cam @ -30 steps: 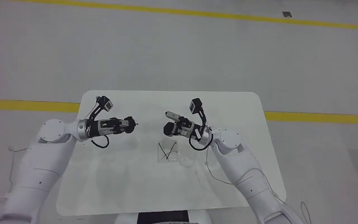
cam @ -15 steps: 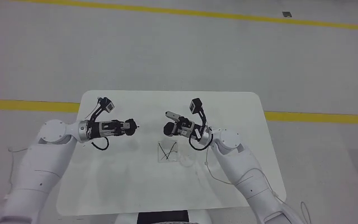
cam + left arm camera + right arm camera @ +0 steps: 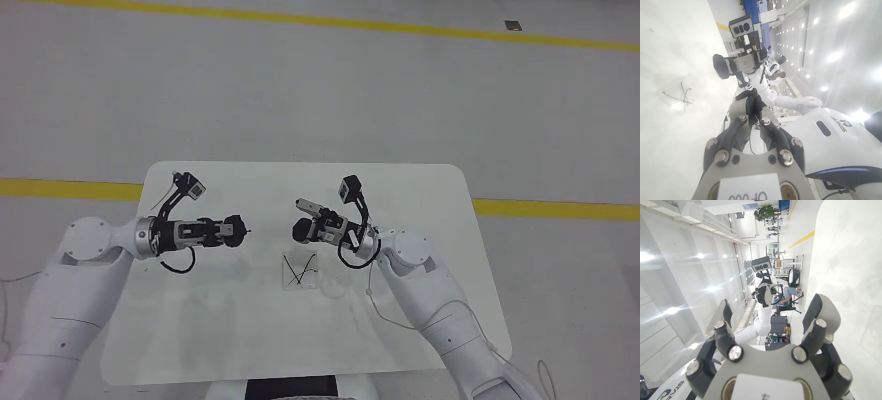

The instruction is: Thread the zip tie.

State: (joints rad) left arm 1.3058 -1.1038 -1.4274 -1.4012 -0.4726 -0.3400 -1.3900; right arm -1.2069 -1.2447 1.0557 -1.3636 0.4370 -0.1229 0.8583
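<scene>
Thin black zip ties (image 3: 300, 272) lie crossed on the white table (image 3: 420, 190), near its middle front; they also show in the left wrist view as zip ties (image 3: 684, 94). My left gripper (image 3: 241, 228) hovers left of them above the table, fingers (image 3: 751, 102) pressed shut, and a thin black zip tie is held between them. My right gripper (image 3: 299, 220) hangs just behind the ties, open, its fingers (image 3: 811, 311) wide apart with nothing between them. The two grippers point at each other across a short gap.
A faint clear square outline (image 3: 286, 258) surrounds the ties on the table. Bare tabletop stretches to the left front (image 3: 180, 320) and along the right side. The floor beyond has a yellow line (image 3: 560, 208).
My left gripper has slid a little toward the table's middle and front, closer to the right gripper. The right arm and the zip ties on the table have stayed put.
</scene>
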